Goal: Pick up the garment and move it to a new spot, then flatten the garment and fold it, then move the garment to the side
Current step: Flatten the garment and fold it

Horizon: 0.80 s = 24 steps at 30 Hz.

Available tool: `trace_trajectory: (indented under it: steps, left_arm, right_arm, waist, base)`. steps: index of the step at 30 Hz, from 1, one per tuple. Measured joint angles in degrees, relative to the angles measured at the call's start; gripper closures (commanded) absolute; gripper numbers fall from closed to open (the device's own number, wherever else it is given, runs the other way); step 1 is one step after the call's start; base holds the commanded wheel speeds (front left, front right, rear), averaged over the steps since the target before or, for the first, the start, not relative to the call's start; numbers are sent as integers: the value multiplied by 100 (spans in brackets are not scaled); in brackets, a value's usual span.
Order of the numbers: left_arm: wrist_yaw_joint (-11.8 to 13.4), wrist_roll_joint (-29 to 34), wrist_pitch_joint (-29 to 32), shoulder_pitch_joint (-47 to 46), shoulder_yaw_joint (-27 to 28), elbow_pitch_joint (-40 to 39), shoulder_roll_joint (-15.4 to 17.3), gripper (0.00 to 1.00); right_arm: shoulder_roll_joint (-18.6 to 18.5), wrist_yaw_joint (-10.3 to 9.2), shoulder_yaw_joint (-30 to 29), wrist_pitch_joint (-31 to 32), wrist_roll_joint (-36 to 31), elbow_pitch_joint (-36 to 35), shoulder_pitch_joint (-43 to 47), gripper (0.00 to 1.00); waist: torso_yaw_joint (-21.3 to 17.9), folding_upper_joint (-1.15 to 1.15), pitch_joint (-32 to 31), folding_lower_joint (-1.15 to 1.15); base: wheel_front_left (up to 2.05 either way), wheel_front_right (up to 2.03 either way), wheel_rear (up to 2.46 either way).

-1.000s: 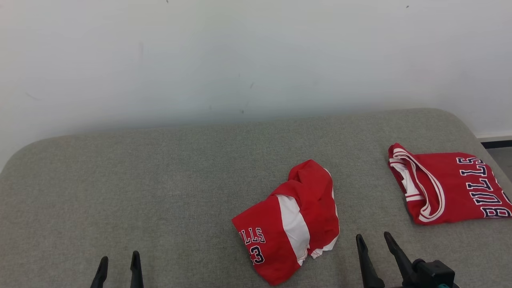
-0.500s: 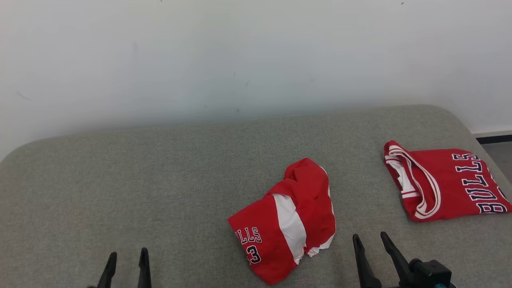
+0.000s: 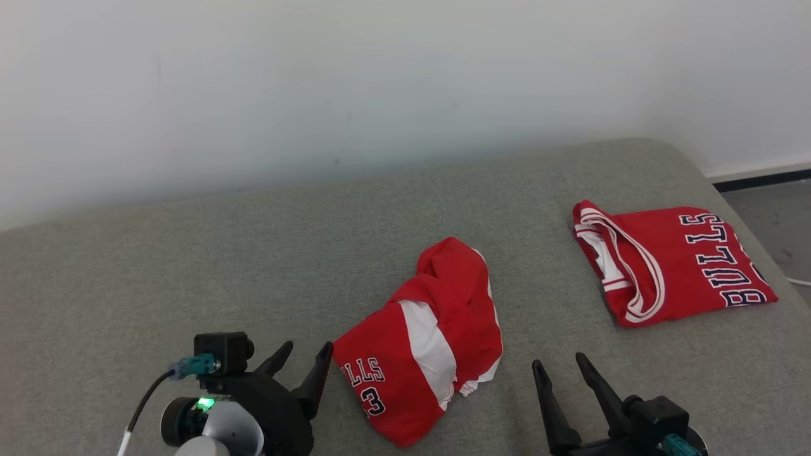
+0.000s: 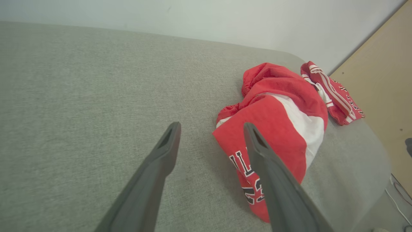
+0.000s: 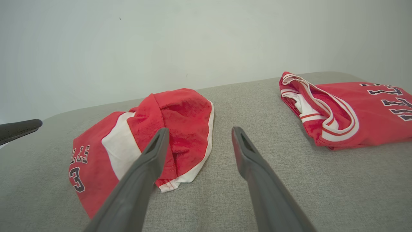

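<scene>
Two garments — crumpled garment [image 3: 421, 342], folded garment [image 3: 665, 263] — and one grey cushion [image 3: 190, 266]

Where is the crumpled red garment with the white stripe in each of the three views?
Head view: crumpled garment, bottom centre.
Left wrist view: crumpled garment, right of centre.
Right wrist view: crumpled garment, left of centre.
Shared landmark: folded jersey, to its right in every view.
</scene>
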Motion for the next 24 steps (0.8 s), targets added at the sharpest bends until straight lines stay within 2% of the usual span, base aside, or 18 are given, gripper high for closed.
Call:
trace_trajectory:
  steps: [5, 10, 15, 22, 23, 24]
  left_arm:
    - [-5, -380, 372, -364, -550, 339, 332, 0]
    - [-11, -320, 353, -572, -743, 781, 565, 0]
    - [-11, -508, 359, -653, -905, 1067, 547, 0]
    - [-11, -1396, 267, -717, -1243, 896, 544, 0]
    - [-11, -1597, 146, -756, -1408, 750, 555, 16]
    - [-11, -1729, 107, -777, -1484, 700, 558, 75]
  right_arm:
    - [8, 0, 178, -3, 36, 22, -178, 0]
    - [14, 0, 245, -16, 79, 73, -254, 0]
    - [19, 0, 233, -59, 100, 130, -272, 0]
    - [19, 0, 229, -86, 101, 170, -303, 0]
    - [21, 0, 236, -88, 101, 175, -318, 0]
    - [22, 0, 241, -92, 101, 176, -323, 0]
  waist:
    - [-310, 0, 114, 0]
    - [-641, 0, 240, 0]
    - [-900, 0, 359, 1]
    - [-1026, 0, 460, 1]
    - [-1018, 0, 454, 0]
    - [-1012, 0, 449, 0]
  base:
    - [0, 0, 0]
    - [0, 0, 0]
    - [0, 0, 0]
    - [0, 0, 0]
    - [0, 0, 0]
    - [0, 0, 0]
